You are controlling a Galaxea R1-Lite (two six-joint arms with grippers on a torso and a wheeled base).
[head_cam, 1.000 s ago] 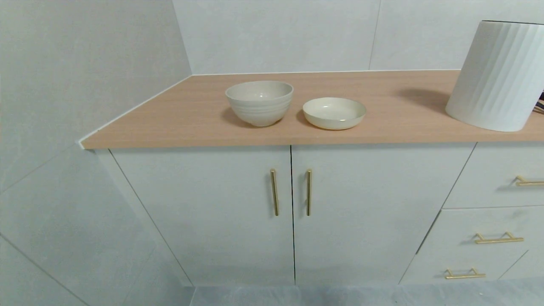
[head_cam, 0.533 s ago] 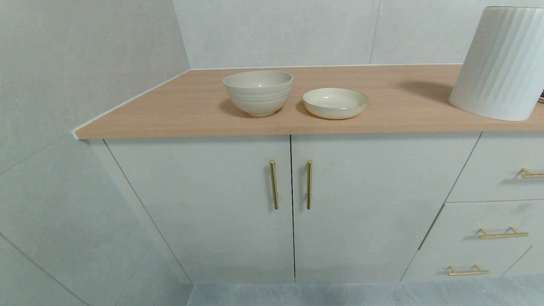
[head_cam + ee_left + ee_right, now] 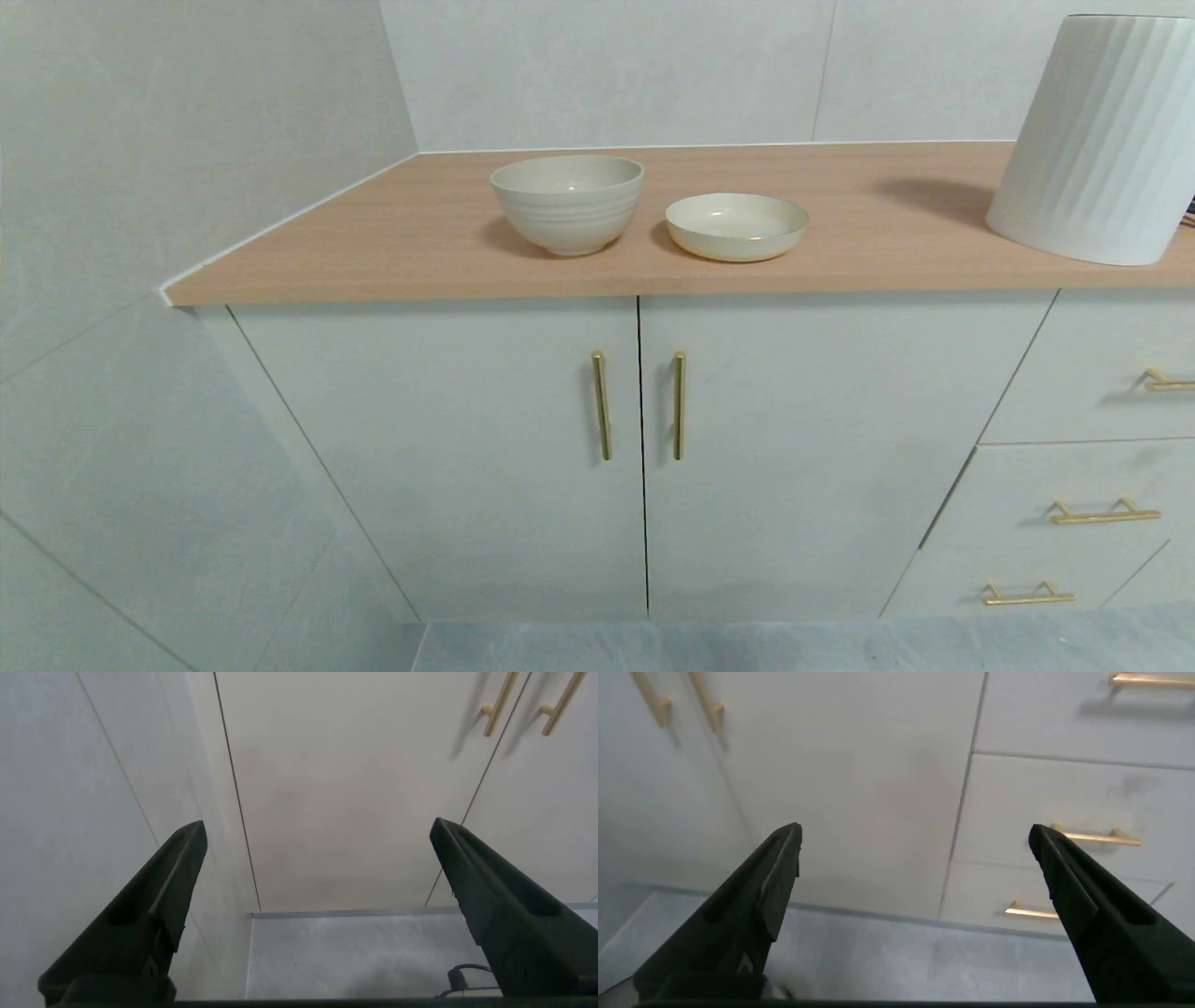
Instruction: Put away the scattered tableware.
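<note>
A deep ribbed cream bowl (image 3: 568, 202) stands on the wooden countertop (image 3: 420, 243), and a shallow cream dish (image 3: 737, 225) sits just to its right. Below the counter are two closed white cabinet doors with gold handles (image 3: 602, 405). My left gripper (image 3: 318, 835) hangs low in front of the cabinet's left door, open with nothing between its fingers. My right gripper (image 3: 915, 840) is also low, facing the cabinet and drawer fronts, open and holding nothing.
A tall white ribbed container (image 3: 1102, 140) stands at the counter's right end. Drawers with gold handles (image 3: 1104, 511) lie to the right of the doors. A tiled wall (image 3: 140, 233) closes off the left side. Grey floor (image 3: 747, 649) runs below.
The head camera rose or tilted between one second ago and half a second ago, shifting the counter upward in view. Nothing on the counter has moved since then, but my right gripper is moving.
</note>
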